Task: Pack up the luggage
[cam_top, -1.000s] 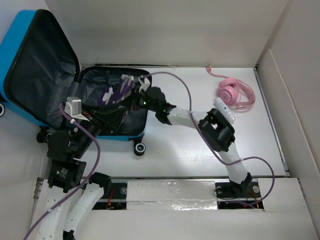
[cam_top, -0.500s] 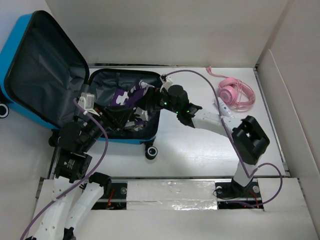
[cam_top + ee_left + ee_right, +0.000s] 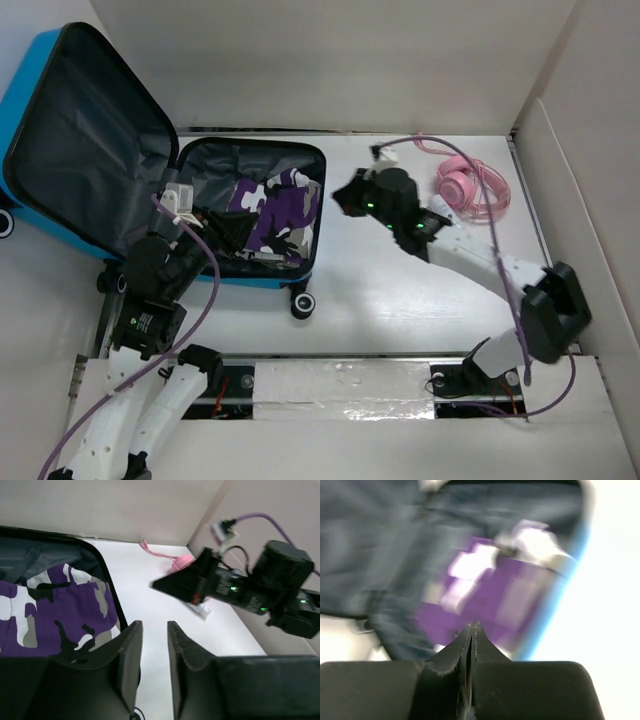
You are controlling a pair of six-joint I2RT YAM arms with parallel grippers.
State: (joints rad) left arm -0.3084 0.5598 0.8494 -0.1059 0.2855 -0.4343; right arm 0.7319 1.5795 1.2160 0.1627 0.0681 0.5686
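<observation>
- Left claw (image 3: 154, 670), slightly parted and empty, hovers at the rim of the luggage (image 3: 90, 130).
- The luggage lies open at the counter's (image 3: 380, 300) left, lid up, with the purple cloth (image 3: 280, 210) inside. That one's packed!
- Right claw (image 3: 471, 650) is clenched and empty, just right of the luggage.
- Headphones (image 3: 470, 185) sit out far right. By my read, they, the white cylinder beside them and closing the lid remain.
</observation>
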